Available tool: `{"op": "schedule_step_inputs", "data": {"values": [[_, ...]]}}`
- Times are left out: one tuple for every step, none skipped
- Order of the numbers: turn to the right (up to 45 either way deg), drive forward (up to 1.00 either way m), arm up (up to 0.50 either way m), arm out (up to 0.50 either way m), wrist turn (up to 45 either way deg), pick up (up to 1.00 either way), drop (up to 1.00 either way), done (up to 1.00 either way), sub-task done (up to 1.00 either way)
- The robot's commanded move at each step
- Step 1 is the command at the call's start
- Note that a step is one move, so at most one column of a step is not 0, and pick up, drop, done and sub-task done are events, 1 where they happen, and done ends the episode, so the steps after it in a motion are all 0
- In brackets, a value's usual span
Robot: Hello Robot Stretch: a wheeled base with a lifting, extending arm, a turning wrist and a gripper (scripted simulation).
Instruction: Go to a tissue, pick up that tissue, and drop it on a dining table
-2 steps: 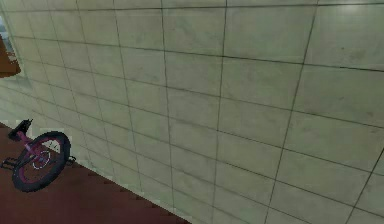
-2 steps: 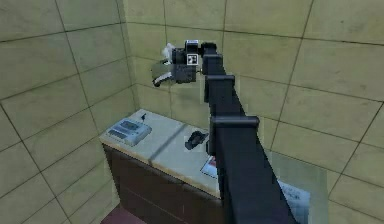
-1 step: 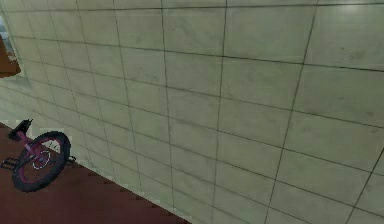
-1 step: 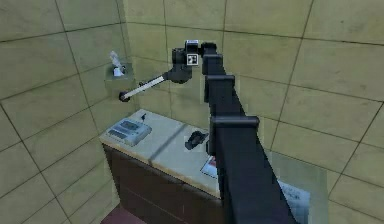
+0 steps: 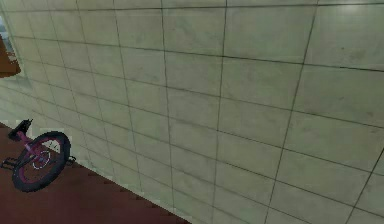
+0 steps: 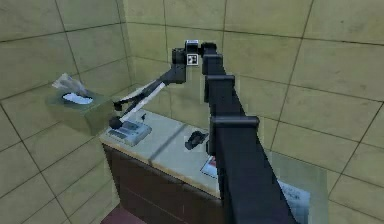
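Where the arm (image 6: 235, 130) reaches past the counter (image 6: 160, 140) edge, pincer (image 6: 120, 103) holds tissue box (image 6: 80, 108) clear by wall (image 6: 330, 60), finger state untellable

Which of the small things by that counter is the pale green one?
The tissue box at the arm side view's left: pale green, white tissue on top. The small items on the counter are grey, black and white.

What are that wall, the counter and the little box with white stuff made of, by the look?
Beige wall: glazed ceramic tile, likely, from its square grid of grout lines. Low counter: pale, smooth stone-like top; dark reddish-brown front, perhaps wood or brick. Pale box: probably cardboard, with white tissue poking out.
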Motion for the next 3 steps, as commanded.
{"op": "schedule_step_inputs", "data": {"values": [[0.0,0.0,0.0,0.0,-21.0,0.0,0.0,0.0,0.0],[0.0,0.0,0.0,-0.46,0.0,0.0,0.0,0.0,0.0],[-45.0,0.0,0.0,0.0,0.0,0.0,0.0,0.0,0.0]]}}
